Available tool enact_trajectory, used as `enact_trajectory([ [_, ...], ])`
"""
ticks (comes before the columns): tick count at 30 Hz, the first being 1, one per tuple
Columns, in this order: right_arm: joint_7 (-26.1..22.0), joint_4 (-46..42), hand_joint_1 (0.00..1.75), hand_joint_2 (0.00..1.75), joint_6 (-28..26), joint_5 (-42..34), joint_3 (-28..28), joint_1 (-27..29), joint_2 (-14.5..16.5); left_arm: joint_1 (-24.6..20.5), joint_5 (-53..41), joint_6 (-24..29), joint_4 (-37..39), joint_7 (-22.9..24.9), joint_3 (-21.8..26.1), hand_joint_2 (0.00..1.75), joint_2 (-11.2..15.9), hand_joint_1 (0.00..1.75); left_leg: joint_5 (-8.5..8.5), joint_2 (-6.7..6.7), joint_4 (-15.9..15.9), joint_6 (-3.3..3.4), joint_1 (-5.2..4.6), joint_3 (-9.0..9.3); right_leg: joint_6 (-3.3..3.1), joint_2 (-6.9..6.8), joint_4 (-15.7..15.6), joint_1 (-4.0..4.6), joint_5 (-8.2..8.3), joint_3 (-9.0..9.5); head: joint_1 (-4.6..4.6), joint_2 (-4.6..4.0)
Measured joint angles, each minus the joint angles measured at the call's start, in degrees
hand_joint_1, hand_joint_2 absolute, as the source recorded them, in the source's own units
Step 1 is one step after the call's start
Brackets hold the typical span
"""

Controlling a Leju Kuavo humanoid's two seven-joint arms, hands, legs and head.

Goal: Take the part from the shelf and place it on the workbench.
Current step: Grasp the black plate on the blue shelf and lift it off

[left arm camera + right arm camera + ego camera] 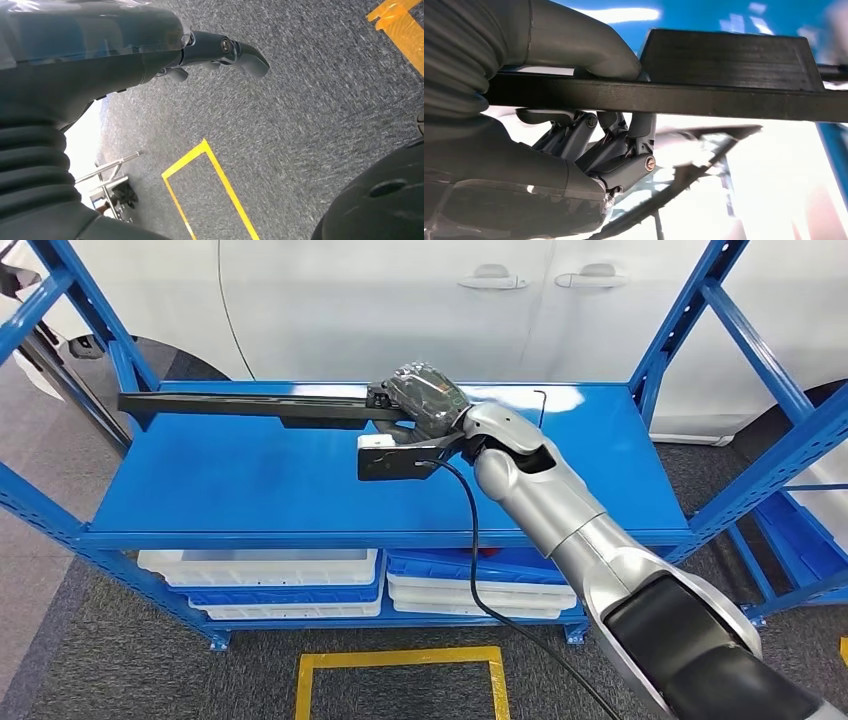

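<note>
Right robot hand (pixel 425 400): fingers (pixel 634 150) and thumb clamp the long black part (pixel 250 406) at its right end. Part runs leftward along the back of the blue shelf (pixel 250 485), apparently just off it. You carry its whole length out.

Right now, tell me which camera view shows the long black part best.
The head view: the whole black part lies along the blue shelf, with the right hand gripping one end. The right wrist view shows a close stretch in the fingers. The left wrist view faces the floor.
</note>
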Motion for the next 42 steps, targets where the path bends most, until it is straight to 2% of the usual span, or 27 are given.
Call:
enact_trajectory([
  [3, -1.13, -5.17, 1.75, 1.75, 2.01, -5.17, -1.74, 1.31, -0.88, 0.02, 0.0, 0.04, 0.0, 0.0, 0.0, 0.0, 0.0, 0.0, -0.07, -0.02, 0.01, 0.37, -0.02, 0.02, 0.76, -0.24, 11.29, -0.32, -5.29, -5.23, 0.0, 0.0],
  [4, -1.25, -6.41, 1.75, 1.75, 2.27, -5.8, -2.15, 1.74, -1.09, 0.02, 0.0, 0.05, 0.0, 0.0, 0.0, 0.0, 0.0, 0.0, -0.09, -0.06, 0.02, 0.39, -0.03, 0.06, 0.74, -0.29, 13.33, -0.33, -5.57, -6.31, 0.01, 0.0],
  [5, -1.29, -7.45, 1.75, 1.75, 2.41, -6.04, -2.46, 2.05, -1.28, 0.02, 0.01, 0.06, 0.0, 0.0, 0.0, 0.0, 0.0, 0.0, -0.11, -0.11, 0.02, 0.41, -0.08, 0.14, 0.58, -0.31, 13.09, -0.28, -4.69, -6.31, 0.0, 0.0],
  [6, -1.29, -8.35, 1.75, 1.75, 2.52, -6.11, -2.72, 2.24, -1.46, 0.02, 0.01, 0.07, 0.0, 0.0, 0.0, 0.0, 0.0, 0.0, -0.14, -0.19, 0.02, 0.4, -0.14, 0.26, 0.26, -0.3, 10.48, -0.18, -2.86, -5.16, 0.0, 0.0],
  [8, -1.3, -9.8, 1.75, 1.75, 2.65, -6.13, -3.18, 2.37, -1.8, 0.02, 0.01, 0.1, 0.0, 0.0, 0.0, 0.0, -0.1, 0.0, -0.2, -0.35, 0.0, 0.33, -0.27, 0.45, -0.83, -0.16, 2.07, 0.25, 1.11, -1.22, 0.0, 0.0],
  [10, -1.34, -10.88, 1.75, 1.75, 2.72, -6.18, -3.55, 2.37, -1.98, 0.03, 0.03, 0.17, 0.0, -0.01, 0.0, 0.0, -0.17, 0.0, -0.19, -0.41, -0.06, 0.04, -0.27, 0.43, -1.63, -0.11, -3.15, 0.73, 2.86, 1.04, 0.01, 0.0],
  [11, -1.37, -11.25, 1.75, 1.75, 2.76, -6.33, -3.69, 2.4, -2.04, 0.04, 0.03, 0.19, 0.0, -0.02, 0.0, 0.0, -0.18, 0.0, -0.14, -0.41, -0.16, -0.19, -0.25, 0.42, -1.76, -0.13, -3.77, 0.85, 2.87, 1.2, 0.01, 0.0],
  [13, -1.6, -11.87, 1.75, 1.75, 3.2, -7.41, -3.99, 2.56, -2.2, 0.05, 0.04, 0.21, 0.0, -0.05, 0.0, 0.0, -0.06, 0.0, -0.1, -0.37, -0.39, -0.67, -0.39, 0.5, -1.8, -0.33, -4.51, 0.51, 3.32, 1.45, 0.02, 0.0],
  [15, -2.28, -12.73, 1.75, 1.75, 4.8, -10.52, -4.45, 2.83, -2.28, 0.04, 0.1, 0.27, 0.0, -0.07, 0.0, 0.0, -0.02, 0.0, -1.43, -0.29, 1.36, -1.24, -0.55, -0.3, -1.89, -0.51, -5.58, -0.03, 3.89, 1.98, 0.01, 0.0],
  [16, -2.77, -13.33, 1.75, 1.75, 6.26, -13.07, -4.79, 3.04, -2.28, -0.01, 0.19, 0.31, 0.0, -0.11, 0.01, 0.0, -0.01, 0.0, -3.01, -0.24, 4.08, -1.53, -0.52, -1.58, -1.9, -0.59, -5.9, -0.17, 4.1, 2.17, 0.01, 0.0],
  [18, -3.75, -14.54, 1.75, 1.75, 10.19, -19.78, -5.71, 3.66, -2.27, -0.17, 0.62, 0.44, -0.01, -0.38, 0.02, 0.0, 0.0, 0.0, -6.5, -0.31, 11.7, -2.13, -0.45, -5.13, -2.09, -0.63, -5.93, -0.16, 4.13, 2.23, -0.01, 0.0],
  [19, -4.2, -15.05, 1.75, 1.75, 12.34, -23.4, -6.22, 4.2, -2.25, -0.23, 0.86, 0.53, -0.02, -0.47, 0.03, 0.0, 0.02, 0.0, -7.18, -0.34, 14.38, -2.37, -0.45, -6.37, -2.08, -0.64, -5.87, -0.16, 4.07, 2.28, -0.01, 0.0],
  [20, -4.61, -15.49, 1.75, 1.75, 14.46, -27.03, -6.71, 4.88, -2.21, -0.25, 1.08, 0.65, -0.02, -0.47, 0.04, 0.0, 0.03, 0.0, -6.75, -0.36, 15.04, -2.57, -0.43, -6.69, -2.05, -0.63, -5.76, -0.19, 3.97, 2.33, -0.01, 0.0],
  [21, -5.01, -15.93, 1.75, 1.75, 16.44, -30.54, -7.15, 5.69, -2.13, -0.24, 1.18, 0.75, -0.02, -0.33, 0.04, 0.0, 0.03, 0.0, -5.3, -0.35, 13.41, -2.75, -0.39, -5.93, -1.94, -0.59, -5.6, -0.27, 3.83, 2.38, -0.01, 0.0],
  [23, -5.75, -17.14, 1.75, 1.75, 20.07, -37.46, -7.97, 7.72, -1.82, 0.0, 1.25, 1.01, 0.0, -0.03, 0.05, 0.0, -0.02, 0.0, -1.6, -0.14, 5.91, -3.11, -0.21, -2.31, -1.5, -0.42, -4.95, -0.37, 3.32, 2.36, -0.01, 0.0],
  [24, -6.07, -17.95, 1.75, 1.75, 21.66, -40.67, -8.35, 8.9, -1.66, 0.14, 1.3, 1.19, 0.01, 0.07, 0.06, 0.0, -0.08, 0.0, -0.51, -0.18, 2.71, -2.86, -0.13, -0.74, -1.25, -0.33, -4.5, -0.3, 3.0, 2.22, 0.0, 0.0],
  [25, -6.35, -18.95, 1.75, 1.75, 23.16, -43.72, -8.67, 10.28, -1.54, 0.25, 1.38, 1.44, 0.01, 0.13, 0.07, 0.0, -0.14, 0.0, -0.08, -0.25, 0.71, -2.43, -0.07, 0.25, -1.04, -0.25, -4.14, -0.17, 2.73, 2.08, 0.0, 0.0],
  [26, -6.55, -20.03, 1.75, 1.75, 24.49, -46.43, -8.9, 11.84, -1.48, 0.33, 1.51, 1.72, 0.01, 0.15, 0.09, 0.0, -0.21, 0.0, -0.27, -0.42, 0.14, -1.86, -0.09, 0.56, -0.91, -0.23, -3.94, 0.01, 2.55, 1.96, 0.0, 0.0],
  [28, -6.81, -22.34, 1.75, 1.75, 26.62, -50.83, -9.12, 15.43, -1.46, 0.45, 1.8, 2.45, 0.01, 0.15, 0.14, 0.0, -0.4, 0.0, -0.26, -0.75, 0.03, -0.82, -0.05, 0.56, -0.65, -0.25, -3.69, 0.09, 2.3, 1.95, 0.0, 0.0],
  [30, -6.9, -24.51, 1.75, 1.75, 27.56, -52.98, -9.09, 18.52, -1.46, 0.57, 2.04, 3.14, 0.02, 0.15, 0.22, 0.0, -0.61, 0.0, -0.18, -0.8, -0.08, -0.22, 0.07, 0.54, -0.01, -0.32, -1.87, -0.1, 0.92, 1.34, 0.01, 0.0],
  [32, -6.93, -26.66, 1.75, 1.75, 27.97, -54.2, -9.1, 21.3, -1.46, 0.6, 2.27, 3.56, 0.02, 0.15, 0.36, 0.87, -0.68, 0.0, -0.15, -0.74, -0.13, 0.16, 0.13, 0.49, 0.71, -0.37, 3.97, -0.38, -2.39, -1.24, 0.01, 0.0],
  [34, -6.87, -28.54, 1.75, 1.75, 28.82, -56.14, -9.13, 24.6, -1.46, 0.58, 2.62, 4.06, 0.01, 0.02, 0.55, 1.75, -0.69, 0.0, -0.19, -0.75, -0.12, 0.33, 0.08, 0.44, 0.93, -0.4, 10.67, -0.58, -5.12, -4.43, 0.02, 0.0],
  [35, -6.75, -29.47, 1.75, 1.75, 29.41, -57.3, -9.1, 26.46, -1.46, 0.53, 2.89, 4.37, 0.01, -0.1, 0.68, 1.75, -0.7, 0.0, -0.21, -0.8, -0.12, 0.37, 0.03, 0.44, 0.8, -0.39, 11.8, -0.6, -5.08, -5.01, 0.02, 0.0],
  [36, -6.6, -30.35, 1.75, 1.75, 29.96, -58.31, -9.03, 28.21, -1.46, 0.47, 3.17, 4.65, 0.01, -0.26, 0.81, 1.31, -0.72, 0.0, -0.23, -0.86, -0.12, 0.4, -0.05, 0.46, 0.5, -0.38, 10.71, -0.53, -4.03, -4.52, 0.02, 0.0],
  [39, -6.35, -33.31, 1.75, 1.75, 31.08, -60.87, -8.27, 32.83, -1.45, 0.37, 3.67, 4.96, 0.0, -0.85, 1.33, 0.0, -0.92, 0.0, -0.27, -0.97, -0.14, 0.32, -0.31, 0.63, -1.12, -0.32, 0.13, 0.13, 0.67, 0.71, 0.01, 0.0],
  [40, -6.37, -34.22, 1.75, 1.75, 31.16, -61.5, -7.84, 34.37, -1.42, 0.43, 3.79, 4.95, 0.0, -1.13, 1.5, 0.0, -0.99, 0.0, -0.29, -0.98, -0.17, 0.16, -0.31, 0.67, -1.53, -0.33, -2.37, 0.43, 1.41, 1.92, 0.01, 0.0],
  [42, -6.44, -35.89, 1.74, 1.75, 30.78, -62.2, -6.91, 37.83, -1.26, 0.62, 4.06, 4.95, 0.0, -1.67, 1.79, 0.0, -1.03, 0.0, -0.29, -0.99, -0.34, -0.37, -0.26, 0.75, -1.92, -0.38, -3.94, 0.77, 1.66, 2.52, 0.01, 0.0],
])
